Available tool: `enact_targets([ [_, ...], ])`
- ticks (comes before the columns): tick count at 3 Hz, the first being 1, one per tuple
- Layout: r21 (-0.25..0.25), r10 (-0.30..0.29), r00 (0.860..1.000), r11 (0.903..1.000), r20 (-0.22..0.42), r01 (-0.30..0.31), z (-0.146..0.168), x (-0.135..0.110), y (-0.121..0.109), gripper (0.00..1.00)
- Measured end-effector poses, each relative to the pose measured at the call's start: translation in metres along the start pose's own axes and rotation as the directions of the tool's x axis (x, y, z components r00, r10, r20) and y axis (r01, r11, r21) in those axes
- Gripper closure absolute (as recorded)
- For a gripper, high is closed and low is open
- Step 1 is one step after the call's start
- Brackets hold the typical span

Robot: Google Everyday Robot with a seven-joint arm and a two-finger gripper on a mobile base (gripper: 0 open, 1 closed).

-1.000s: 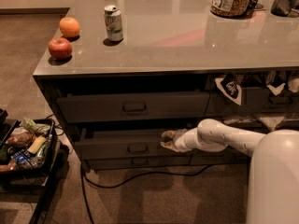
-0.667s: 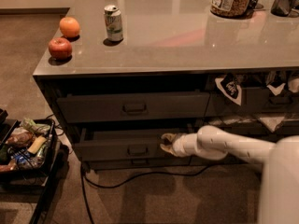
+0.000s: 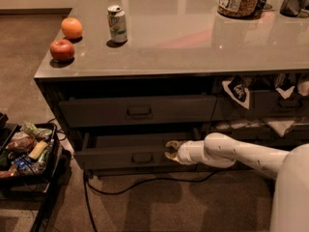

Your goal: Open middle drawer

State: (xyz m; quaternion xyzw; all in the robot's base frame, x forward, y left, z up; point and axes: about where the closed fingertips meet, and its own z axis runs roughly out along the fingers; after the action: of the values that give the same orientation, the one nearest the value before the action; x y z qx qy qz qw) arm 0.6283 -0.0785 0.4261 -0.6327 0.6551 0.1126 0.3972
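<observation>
The middle drawer is dark, flat metal with a small loop handle. It sticks out a little below the shiny worktop's front edge. The gripper, on a smooth white arm, has its fingers a little apart, touching the drawer front's right end.

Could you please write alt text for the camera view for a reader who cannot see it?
The robot's claw sits at the front of the middle drawer, which is pulled partly out of a dark cabinet. An apple, an orange and a can stand on top.
</observation>
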Motion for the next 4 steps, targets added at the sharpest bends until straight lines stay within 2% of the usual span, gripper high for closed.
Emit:
enact_targets([
  [1,0.056,-0.040,0.999,0.9976,-0.007,0.041,-0.002,-0.002,0.022,1.00],
  [2,0.056,-0.040,0.999,0.9976,-0.007,0.041,-0.002,-0.002,0.022,1.00],
  [4,0.139,-0.085,0.996,0.9865,-0.021,0.087,-0.008,-0.006,0.050,1.00],
])
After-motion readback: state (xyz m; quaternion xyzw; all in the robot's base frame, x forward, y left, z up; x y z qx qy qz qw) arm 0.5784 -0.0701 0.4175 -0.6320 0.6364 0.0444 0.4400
